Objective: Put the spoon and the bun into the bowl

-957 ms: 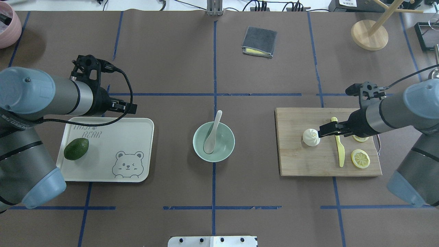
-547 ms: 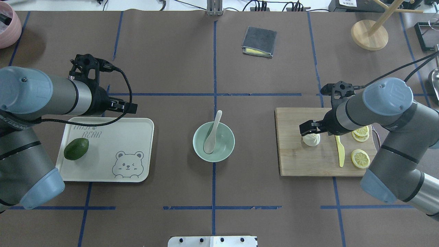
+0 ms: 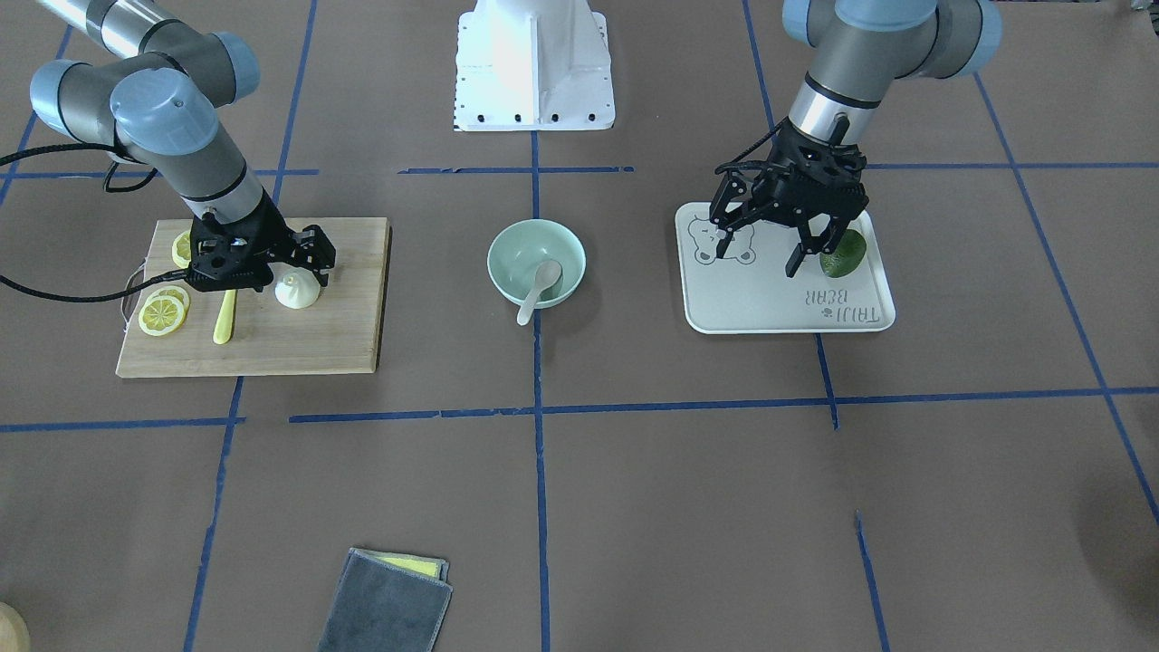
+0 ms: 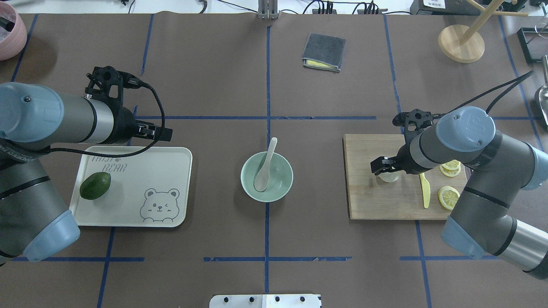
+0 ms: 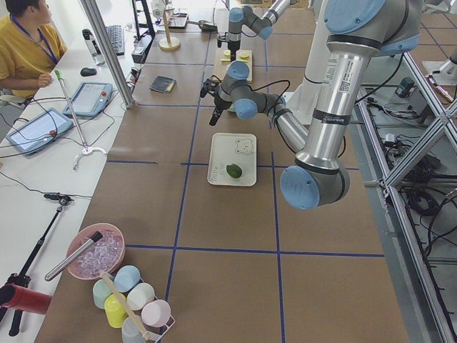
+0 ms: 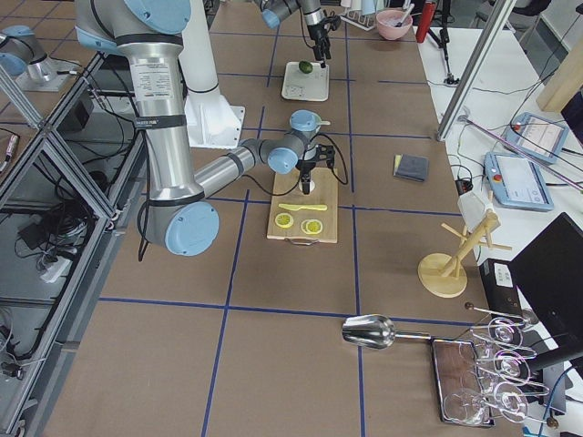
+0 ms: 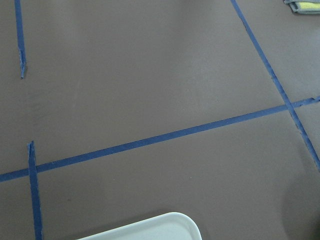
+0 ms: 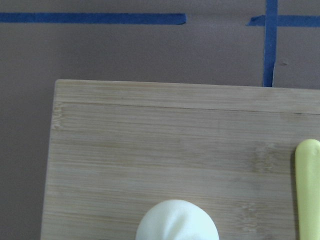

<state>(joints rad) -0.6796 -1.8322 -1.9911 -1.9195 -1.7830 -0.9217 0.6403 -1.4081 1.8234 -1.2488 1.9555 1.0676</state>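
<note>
The off-white spoon (image 4: 265, 164) lies in the mint-green bowl (image 4: 246, 184) at the table's centre, with its handle over the far rim; both also show in the front view, the spoon (image 3: 534, 288) and the bowl (image 3: 507, 249). The white pleated bun (image 4: 389, 176) sits on the wooden cutting board (image 4: 368, 201). My right gripper (image 4: 382, 166) is open and low over the bun (image 3: 297, 294), fingers on either side of it. The right wrist view shows the bun (image 8: 177, 222) at its bottom edge. My left gripper (image 3: 759, 258) is open and empty above the tray.
A yellow plastic knife (image 4: 424, 192) and lemon slices (image 4: 448, 197) lie on the board beside the bun. A white bear tray (image 4: 162, 171) holds an avocado (image 4: 95, 185) at the left. A folded grey cloth (image 4: 323, 52) and a wooden stand (image 4: 461, 43) are at the far side.
My right gripper has moved from beside the bun to over it and has come down, with the arm's elbow swinging in over the board. The left arm has barely moved.
</note>
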